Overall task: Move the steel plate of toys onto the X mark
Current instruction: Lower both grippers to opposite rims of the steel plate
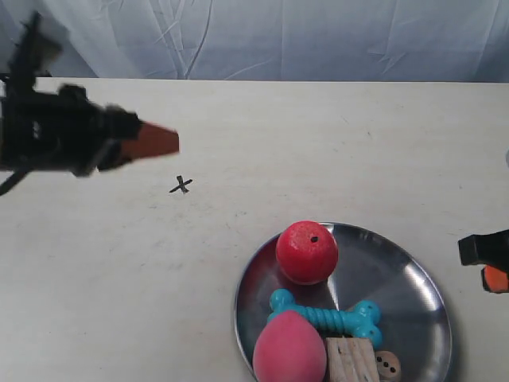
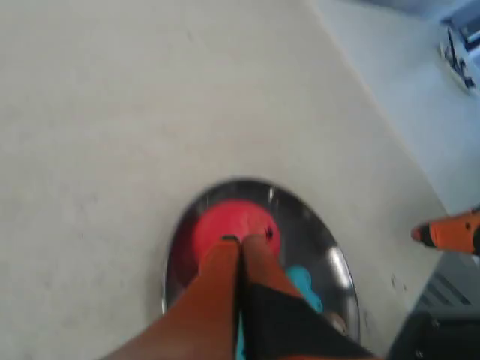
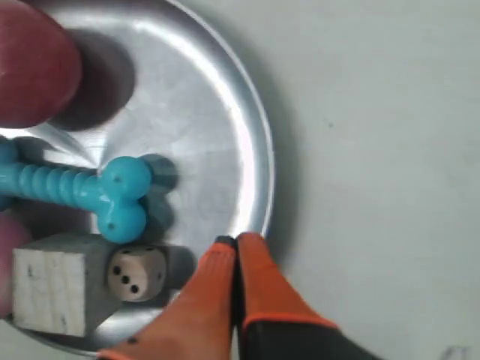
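The steel plate (image 1: 402,278) is lying on the table (image 1: 334,135), and the toys are sitting inside it: the red ball (image 1: 307,251), the turquoise bone (image 1: 326,315), the pink egg (image 1: 289,352), the wooden cube (image 1: 350,362) and the small die (image 1: 388,367). Only the exterior view is showing the X mark (image 1: 181,185). It is lying apart from the plate, on bare table beyond the rim at the red ball's side, so the plate is not covering it. The right wrist view is showing more clearly the die's pips and the cube just beside it. There the right gripper (image 3: 234,241) is pointing at the plate's rim near the die, its jaws pressed together and holding nothing. In the blurred left wrist view the left gripper (image 2: 240,240) is pointing toward the plate's red-ball side, its jaws also closed and empty.
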### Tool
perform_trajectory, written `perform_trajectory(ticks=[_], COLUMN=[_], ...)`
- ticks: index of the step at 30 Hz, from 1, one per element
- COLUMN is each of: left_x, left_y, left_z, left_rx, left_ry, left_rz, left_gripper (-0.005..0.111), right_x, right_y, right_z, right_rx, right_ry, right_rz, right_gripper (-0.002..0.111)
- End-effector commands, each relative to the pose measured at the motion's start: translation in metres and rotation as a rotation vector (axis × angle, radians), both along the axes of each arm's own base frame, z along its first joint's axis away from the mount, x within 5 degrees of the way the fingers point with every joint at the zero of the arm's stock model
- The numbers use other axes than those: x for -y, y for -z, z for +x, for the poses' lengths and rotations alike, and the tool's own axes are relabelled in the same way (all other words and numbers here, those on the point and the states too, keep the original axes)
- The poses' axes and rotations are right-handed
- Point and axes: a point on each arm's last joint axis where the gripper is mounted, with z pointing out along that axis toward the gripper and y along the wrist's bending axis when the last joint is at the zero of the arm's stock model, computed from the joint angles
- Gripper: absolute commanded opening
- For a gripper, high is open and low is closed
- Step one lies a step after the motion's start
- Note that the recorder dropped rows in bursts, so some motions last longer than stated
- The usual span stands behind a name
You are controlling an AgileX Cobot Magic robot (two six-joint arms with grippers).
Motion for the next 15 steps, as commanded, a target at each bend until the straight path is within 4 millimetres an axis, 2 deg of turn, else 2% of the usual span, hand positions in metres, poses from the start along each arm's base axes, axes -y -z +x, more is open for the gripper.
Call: perform_trajectory(ticks=[1,5,11,15], left_x=[0.010,0.017,0.019,0.021], left_y=[0.042,0.067,0.108,0.128], left_z=[0.006,0.005,0.009,0.007], left_rx=[-0.268,-0.433,-0.615,-0.720], left_ry=[0.141,0.243,0.259,0.285], left_rz=[-0.027,-0.088,-0.098,-0.126], left_gripper=[0.000,0.000,0.000,0.000], right_x=[-0.008,-0.008,-0.017,-0.003], right_y=[0.016,0.026,0.030,0.036], right_z=[-0.003,-0.001,0.004,0.012], right_rx=[-0.005,-0.042,-0.069,-0.104], right_ry=[0.013,0.029,0.001,0.038], right_rz=[0.105,0.113,0.214,0.163], right_gripper=[0.000,0.000,0.000,0.000])
